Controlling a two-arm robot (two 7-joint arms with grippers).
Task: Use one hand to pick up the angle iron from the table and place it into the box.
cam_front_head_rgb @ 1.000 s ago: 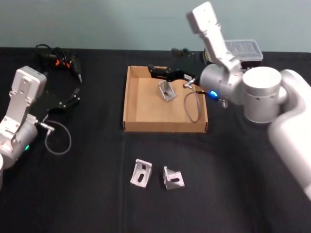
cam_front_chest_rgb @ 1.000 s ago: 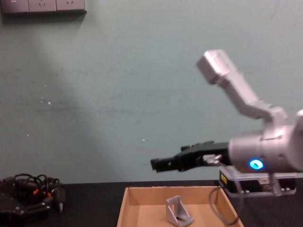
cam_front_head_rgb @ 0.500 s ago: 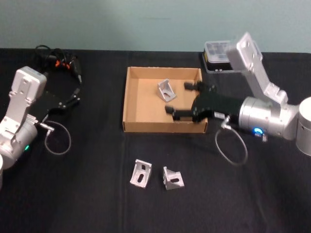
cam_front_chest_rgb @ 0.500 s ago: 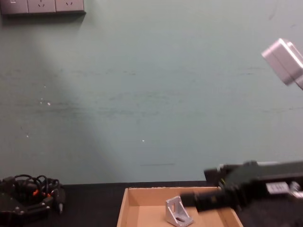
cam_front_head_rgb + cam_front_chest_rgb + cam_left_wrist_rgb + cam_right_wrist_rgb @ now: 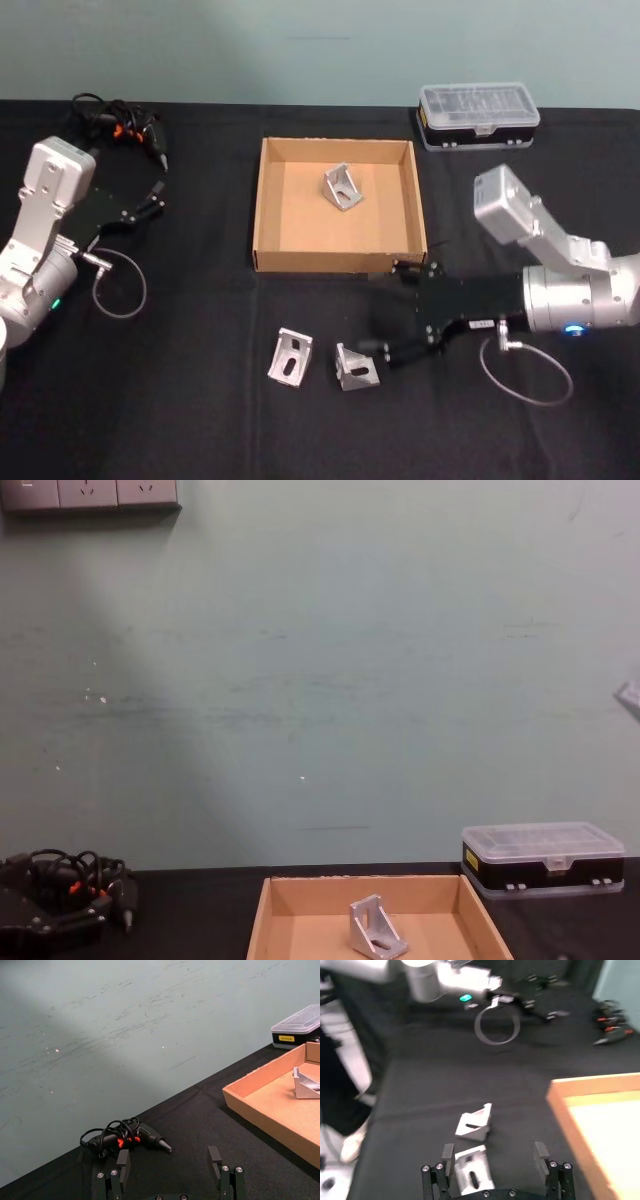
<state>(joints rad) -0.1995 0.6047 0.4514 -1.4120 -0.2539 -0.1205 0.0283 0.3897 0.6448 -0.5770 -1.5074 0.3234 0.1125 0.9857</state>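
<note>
Black cloth covers the counter point(image 5: 200, 420) below a pale green wall, and the tan box point(image 5: 340, 262) sits near its middle. One piece, the boxed angle iron point(image 5: 342, 186), already rests inside, close to the box's far wall. Two more lie on the counter on the robot's side of the box, the left angle iron point(image 5: 290, 357) and the right angle iron point(image 5: 357, 367), near each other but not touching. If all three are meant to go in, I judge the job roughly a third done, with the next pick only being lined up: grasp, lift, carry and release all remain. The right tool point(image 5: 391, 310) lies low over the counter just in front of the box's right front corner, aimed at the right angle iron. Its jaws are spread wide and it carries nothing. In the right wrist view that piece sits between the fingers point(image 5: 447, 1154), closer to one of them; whether metal meets pad I cannot tell. The left tool point(image 5: 143, 205) is parked well to the left of the box, also spread and empty.
</note>
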